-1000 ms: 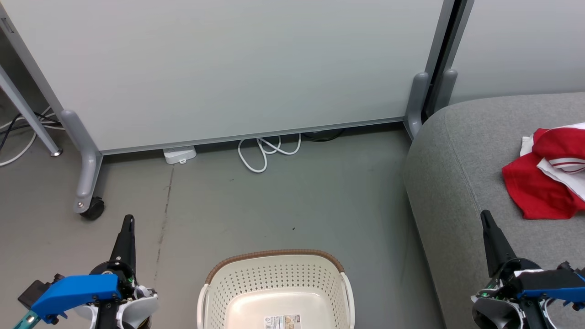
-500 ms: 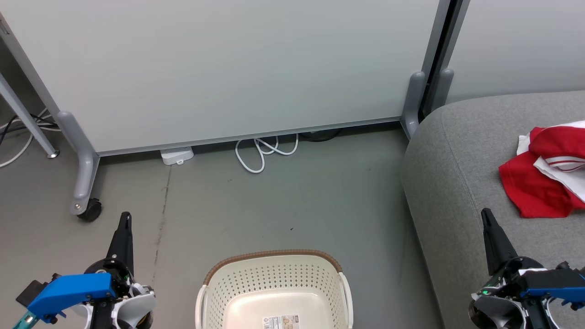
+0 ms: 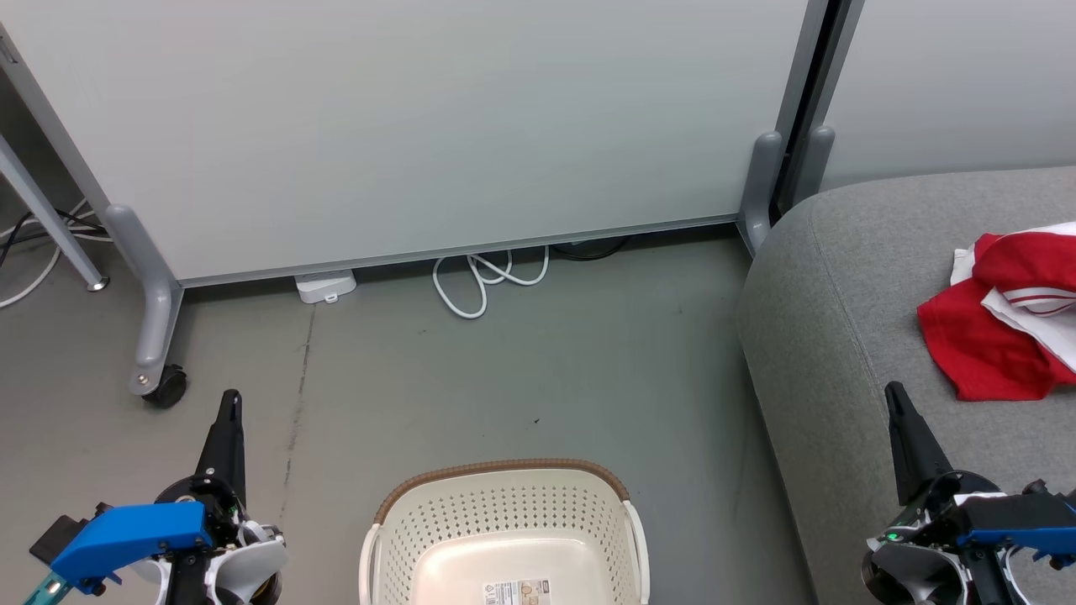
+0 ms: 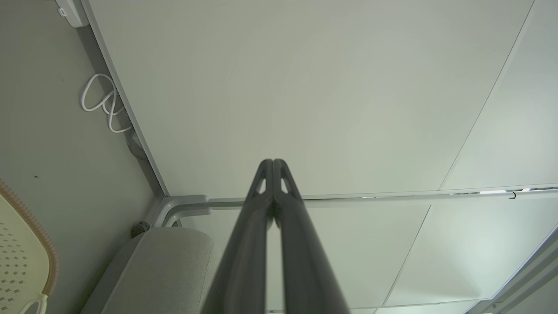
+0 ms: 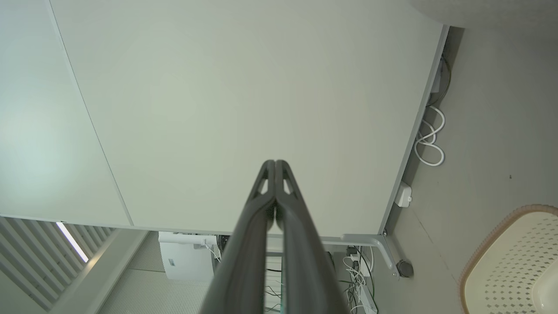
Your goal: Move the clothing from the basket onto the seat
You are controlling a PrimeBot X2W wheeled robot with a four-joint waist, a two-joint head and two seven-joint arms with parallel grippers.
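Basket: on the floor, near centre, just left of the seat. The part of its inside in view is bare apart from a printed label on the bottom. Its near side is cut off by the frame, so I cannot vouch for all of it.

Clothing: a crumpled red heap with white trim on the seat at far right, running off the right edge. It lies well in from the seat's rounded left edge. Judged reason: dropped inboard so the soft fabric cannot slide to the floor.

Left end effector: closed, fingers pressed tip to tip with nothing between them. It sits low and left, over the floor, left of the basket.

Right end effector: also closed and empty. It sits low and right, over the near part of the seat, near the heap but not touching it.

Reading: both fingers point far, toward the pale partition, flanking the basket rather than reaching into it. Likely a parked pose, with fingers shut because there is no load. The task looks done or close to it, pending the hidden near part of the basket.
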